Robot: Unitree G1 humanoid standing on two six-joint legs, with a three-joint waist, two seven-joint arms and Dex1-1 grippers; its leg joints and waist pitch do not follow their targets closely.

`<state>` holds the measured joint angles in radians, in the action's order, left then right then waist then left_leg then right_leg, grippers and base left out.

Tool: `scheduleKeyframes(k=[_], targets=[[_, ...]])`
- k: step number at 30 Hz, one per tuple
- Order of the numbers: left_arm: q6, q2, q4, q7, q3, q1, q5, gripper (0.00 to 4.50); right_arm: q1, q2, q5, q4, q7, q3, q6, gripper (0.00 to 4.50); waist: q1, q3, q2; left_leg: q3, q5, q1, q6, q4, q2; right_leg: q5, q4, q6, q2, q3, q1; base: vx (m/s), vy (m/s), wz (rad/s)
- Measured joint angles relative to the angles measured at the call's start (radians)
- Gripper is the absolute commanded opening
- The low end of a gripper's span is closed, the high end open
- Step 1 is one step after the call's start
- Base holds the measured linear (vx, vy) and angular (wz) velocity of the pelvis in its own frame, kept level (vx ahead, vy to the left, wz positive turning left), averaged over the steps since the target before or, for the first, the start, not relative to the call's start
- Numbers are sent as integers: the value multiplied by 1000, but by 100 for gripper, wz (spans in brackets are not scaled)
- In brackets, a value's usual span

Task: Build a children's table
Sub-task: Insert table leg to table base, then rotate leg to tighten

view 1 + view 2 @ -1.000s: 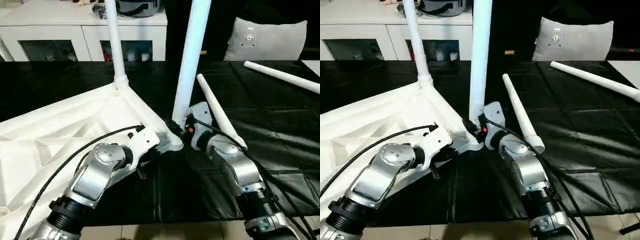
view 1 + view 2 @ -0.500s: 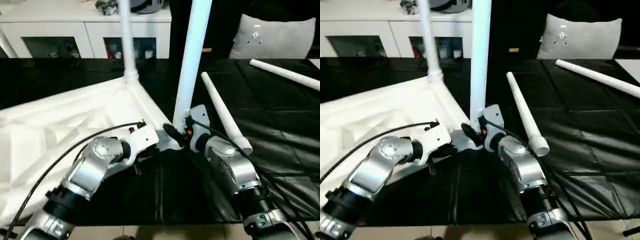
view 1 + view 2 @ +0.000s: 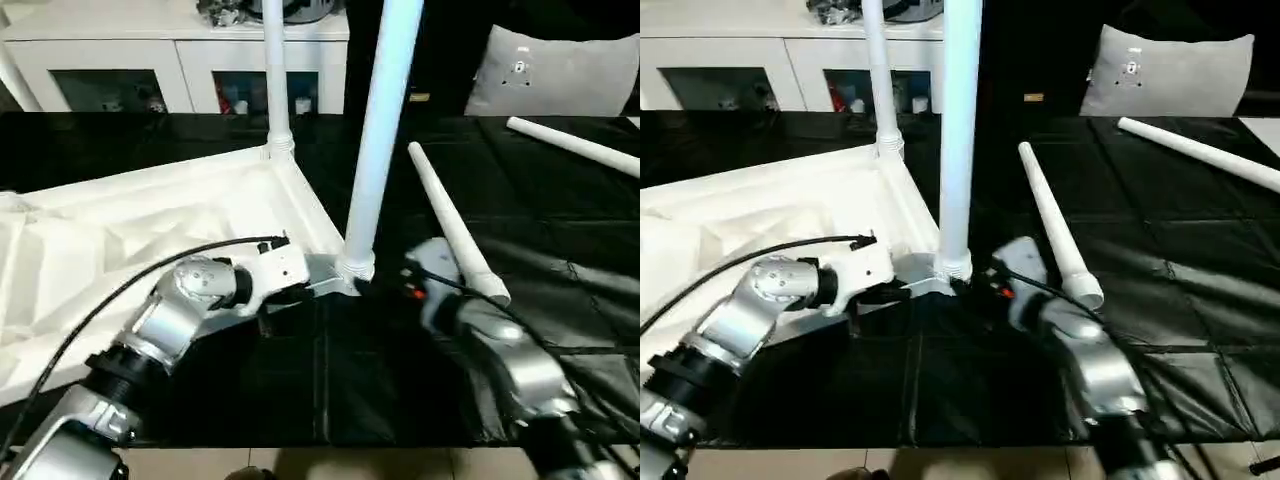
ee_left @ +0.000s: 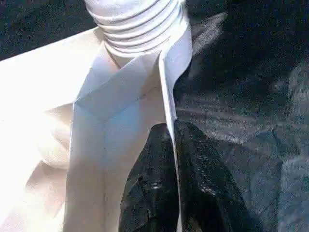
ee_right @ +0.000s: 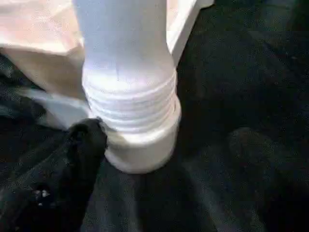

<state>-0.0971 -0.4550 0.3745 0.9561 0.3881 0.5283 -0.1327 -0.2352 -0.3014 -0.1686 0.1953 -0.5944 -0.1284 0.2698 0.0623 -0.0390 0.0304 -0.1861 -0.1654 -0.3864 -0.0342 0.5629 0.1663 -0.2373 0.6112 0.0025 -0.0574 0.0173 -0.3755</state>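
Left eye view shows the children's table (image 3: 150, 230) lying upside down on the black mat (image 3: 400, 380), with its ribbed underside facing up. Two legs already stand in corner sockets: the far leg (image 3: 274, 70) at the back corner and the near leg (image 3: 380, 130) at the corner closest to the grippers. Half a second ago the right gripper (image 5: 84, 140) was against the base of the near leg; now it has drawn back a little from it toward the robot, and one black finger is just beside the socket collar (image 5: 145, 145). I cannot tell from the pictures how far its fingers are spread. The left gripper (image 4: 174, 145) keeps its fingers pressed together on the thin rim (image 4: 166, 92) of the table top, right next to the same socket. I judge that this leg is now seated and released. Two loose legs remain on the mat, one (image 3: 450, 225) near the right arm and one (image 3: 570, 145) further away.
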Motion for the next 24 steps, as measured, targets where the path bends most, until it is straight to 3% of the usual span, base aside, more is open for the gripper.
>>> scheduleKeyframes(k=[6, 11, 14, 21, 22, 24], targets=[[146, -14, 111, 36, 2, 36, 0, 0, 22, -90, -33, -81, -114, 6, -41, 443, 0, -1, 2, 0, 0, 0, 0, 2, 0, 0, 0, 0, 0, 0, 0, 0, 0, 0], [223, -36, 146, 105, 12, 46, 12, 0, 17, -153, -58, -109, -235, -1, -26, 443, 5, -1, 2, 0, 0, -1, 1, 3, 1, 0, 1, 0, 0, 1, 1, 0, 0, 0], [265, -44, 164, 168, 23, 59, 22, 0, -6, -194, -60, -114, -317, -39, -6, 443, 19, -1, 2, 0, 0, -1, 1, 5, 1, 0, 1, 0, 0, 1, 1, 0, 0, 0], [332, -46, 162, 263, 54, 65, 33, 0, -61, -183, -61, -84, -399, -78, -11, 443, 50, -1, 2, -1, -1, -1, 3, 10, 2, 0, 5, 0, -1, 1, 2, 0, 0, 0], [336, -46, 161, 270, 56, 65, 34, 0, -73, -179, -58, -65, -403, -85, -12, 417, 51, -1, 2, -1, -1, -1, 3, 10, 2, 0, 6, 0, -1, 1, 2, 0, 0, 0], [338, -44, 157, 279, 61, 65, 37, 0, -84, -176, -54, -48, -411, -100, -17, 409, 54, -1, 2, -1, -1, -1, 3, 11, 2, 0, 6, 0, -1, 1, 2, 0, 0, 0]])
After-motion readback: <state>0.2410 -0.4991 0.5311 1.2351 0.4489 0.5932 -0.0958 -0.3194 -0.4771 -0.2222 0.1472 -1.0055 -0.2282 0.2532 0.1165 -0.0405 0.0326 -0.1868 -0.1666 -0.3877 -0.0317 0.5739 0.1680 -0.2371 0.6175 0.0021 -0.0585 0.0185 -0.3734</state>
